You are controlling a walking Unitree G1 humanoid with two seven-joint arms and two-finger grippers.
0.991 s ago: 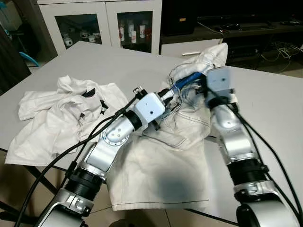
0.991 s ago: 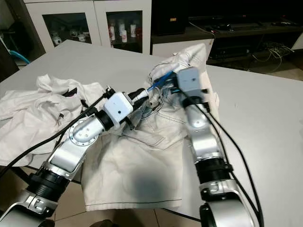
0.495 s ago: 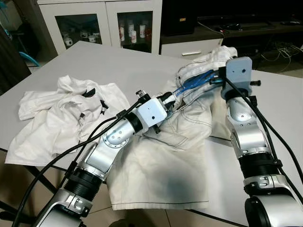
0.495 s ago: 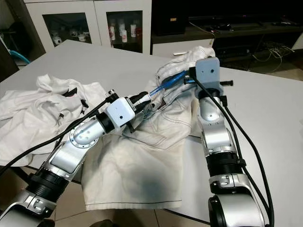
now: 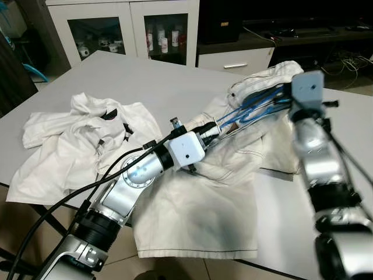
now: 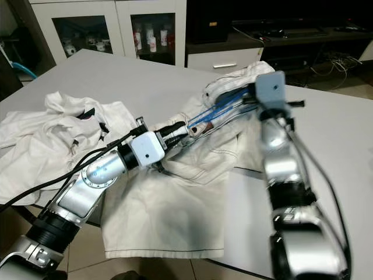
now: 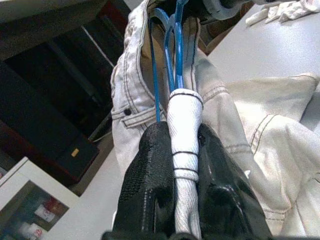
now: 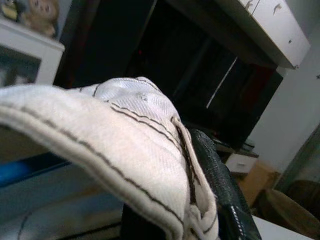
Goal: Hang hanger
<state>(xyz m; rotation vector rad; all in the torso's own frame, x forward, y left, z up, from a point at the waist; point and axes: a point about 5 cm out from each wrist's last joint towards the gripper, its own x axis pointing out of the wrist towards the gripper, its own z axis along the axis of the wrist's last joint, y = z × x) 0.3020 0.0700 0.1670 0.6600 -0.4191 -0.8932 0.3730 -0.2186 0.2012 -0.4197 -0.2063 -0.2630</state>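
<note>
Pale denim shorts (image 5: 204, 198) lie spread on the grey table (image 5: 175, 81), with their waistband (image 5: 265, 79) lifted off it. A blue wire hanger (image 5: 250, 109) runs inside the raised waistband. My left gripper (image 5: 213, 127) is shut on the shorts' white waistband cloth, and the blue wires (image 7: 172, 55) lead from there into the shorts. My right gripper (image 5: 284, 94) is above the table's right part, shut on the waistband cloth (image 8: 125, 140), which drapes over one black finger (image 8: 215, 175).
A crumpled white garment (image 5: 81, 140) lies on the table's left part. Behind the table stand a white glass-door cabinet (image 5: 128, 29) and a dark low unit (image 5: 303, 35) with cables. The table's near edge runs under the shorts' hem.
My right gripper has moved right and upward with the waistband, drawing the shorts out along the hanger. My left gripper has slid a little to the right, still clamped on the waistband cloth.
</note>
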